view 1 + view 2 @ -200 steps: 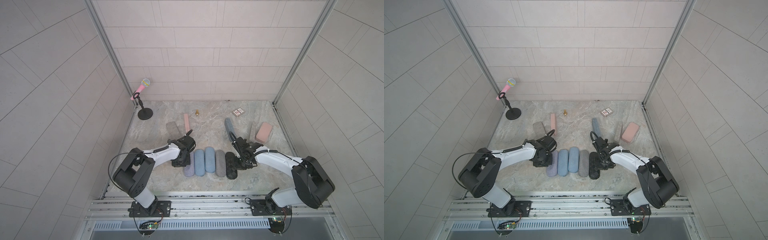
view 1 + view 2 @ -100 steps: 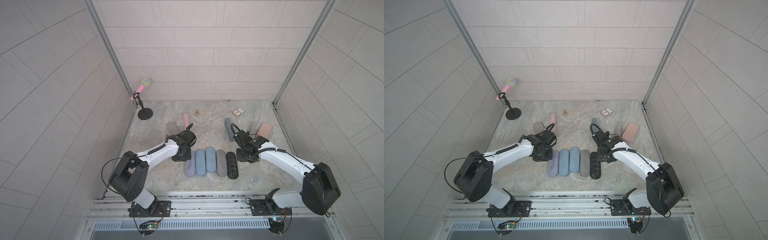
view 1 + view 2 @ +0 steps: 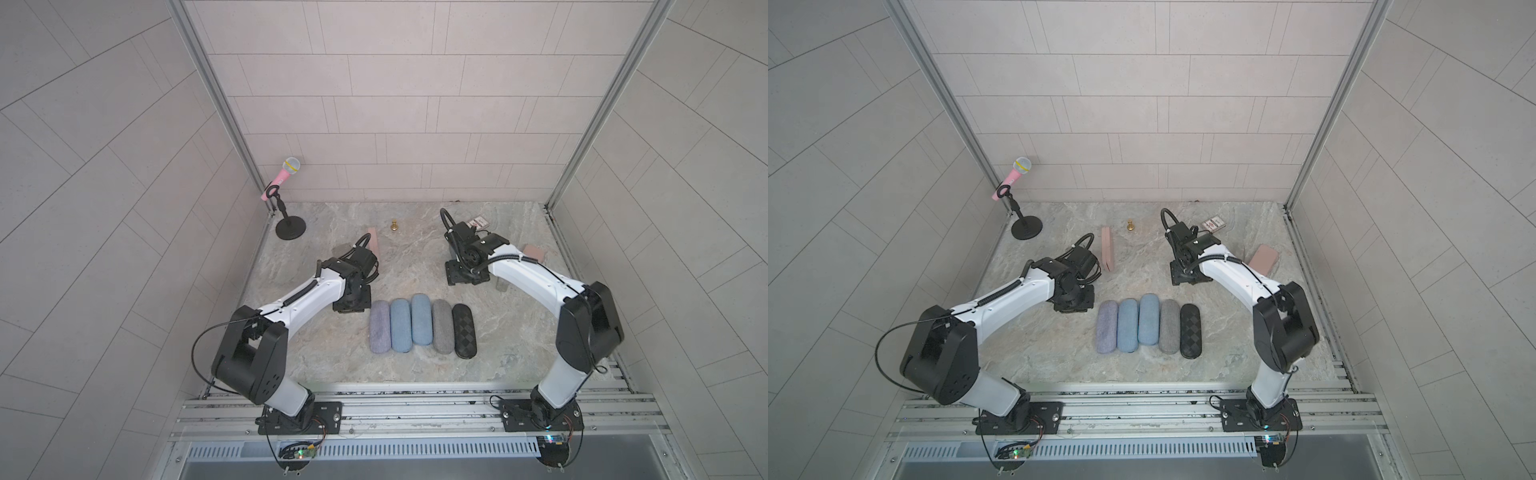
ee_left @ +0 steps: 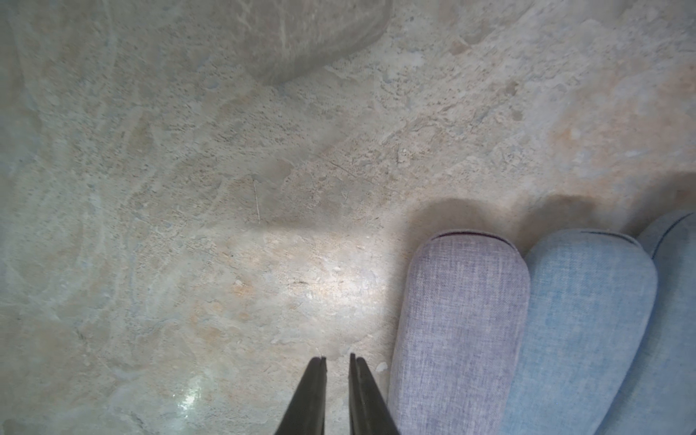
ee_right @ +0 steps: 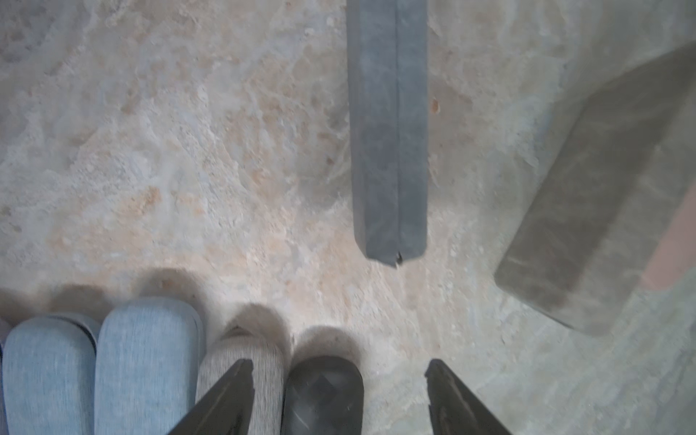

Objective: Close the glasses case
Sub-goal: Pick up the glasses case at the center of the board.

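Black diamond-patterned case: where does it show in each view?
In a top view: black diamond-patterned case, right end of the five-case row.
In a top view: same row end.
Left wrist: not in it.
Right wrist: in view, beside the grey case.
Shared landmark: that grey case, its neighbour in all three.

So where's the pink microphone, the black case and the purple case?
pink microphone (image 3: 280, 180): in a top view, on its handle.
black case (image 3: 464, 330): in a top view, mid-lid.
purple case (image 4: 463, 320): left wrist view, mid-lid.
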